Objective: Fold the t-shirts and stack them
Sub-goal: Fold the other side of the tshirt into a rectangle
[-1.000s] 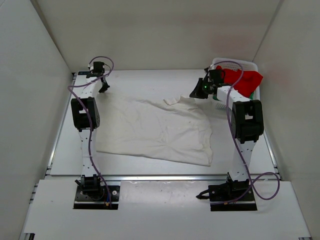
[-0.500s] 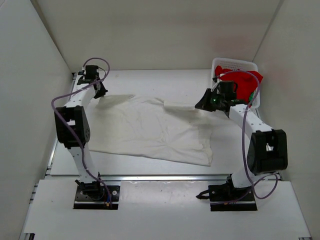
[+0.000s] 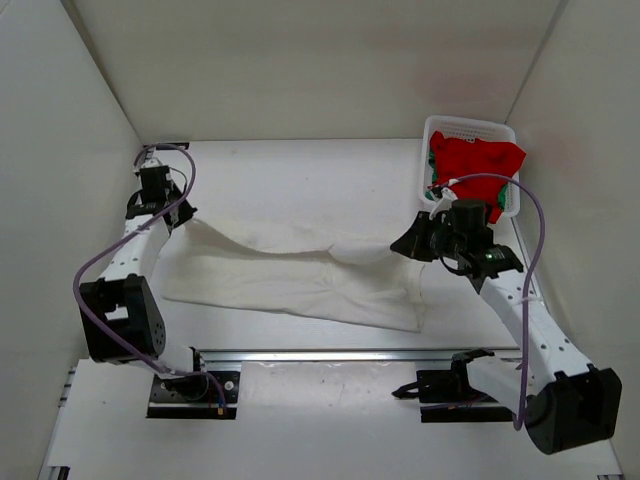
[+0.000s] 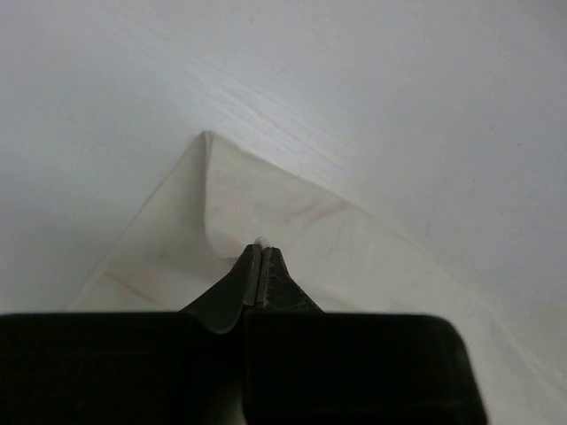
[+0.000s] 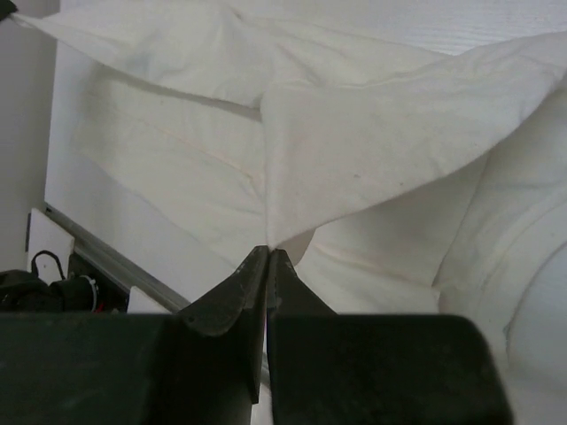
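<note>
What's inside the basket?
A red shirt fills most of the basket. A green sliver peeks out at its left edge; anything else under the red is covered.

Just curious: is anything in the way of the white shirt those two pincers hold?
Nothing visible. The left pincer and right pincer grip the off-white t-shirt directly, and its near half lies bare. The basket stands aside.

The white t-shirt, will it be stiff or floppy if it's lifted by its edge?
Probably floppy: the t-shirt drapes between the left gripper and right gripper pinching its far edge. Likely light, since small pinches carry it. It may crease easily, judging by its folds.
</note>
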Robot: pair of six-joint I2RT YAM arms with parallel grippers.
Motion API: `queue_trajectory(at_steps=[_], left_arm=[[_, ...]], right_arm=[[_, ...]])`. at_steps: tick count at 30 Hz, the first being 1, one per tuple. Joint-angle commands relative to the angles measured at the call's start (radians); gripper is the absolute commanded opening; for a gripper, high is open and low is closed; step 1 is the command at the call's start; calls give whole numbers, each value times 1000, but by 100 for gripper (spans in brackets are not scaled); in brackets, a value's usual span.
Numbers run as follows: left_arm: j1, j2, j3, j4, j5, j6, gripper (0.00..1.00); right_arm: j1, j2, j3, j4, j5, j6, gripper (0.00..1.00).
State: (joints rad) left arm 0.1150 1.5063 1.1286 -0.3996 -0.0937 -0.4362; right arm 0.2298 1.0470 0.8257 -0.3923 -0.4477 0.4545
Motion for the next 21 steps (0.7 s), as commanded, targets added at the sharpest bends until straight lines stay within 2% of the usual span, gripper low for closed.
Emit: queue_trajectory(at_steps=[1,5,8,10,13,14,16,17,18,19,21], left_arm=[[18,-122,-73,22,-3,-25,0],[-4,-227,-151,30,-81,-6,0],[-23,-285,-283,57,-170,16,0],[-3,-305,-370,64,-124,-2,0],[14,-233,-363,-33,3,-21,5],[14,-206,-362,-48,12,-21,9],[34,-201,-377,-62,6,-33,34],[43,-216,-385,-55,8,-47,39],[49,-250,-386,-51,-10,-62,48],[46,-265,-377,-41,-35,-65,54],[-30,-340,-339,-47,-78,-78,56]], right_arm=[[11,-99,19,-77,-43,27,0],[-21,-188,87,-158,-112,44,0],[-41,-234,14,-177,-164,72,0],[-20,-264,-90,-178,-142,88,0],[-18,-251,-244,-203,-109,84,0],[-18,-246,-279,-210,-56,84,0],[-30,-236,-310,-226,12,85,0],[-47,-239,-322,-224,17,79,0],[-62,-239,-324,-212,21,76,0],[-69,-234,-327,-195,29,76,0],[-75,-234,-318,-182,62,67,0]])
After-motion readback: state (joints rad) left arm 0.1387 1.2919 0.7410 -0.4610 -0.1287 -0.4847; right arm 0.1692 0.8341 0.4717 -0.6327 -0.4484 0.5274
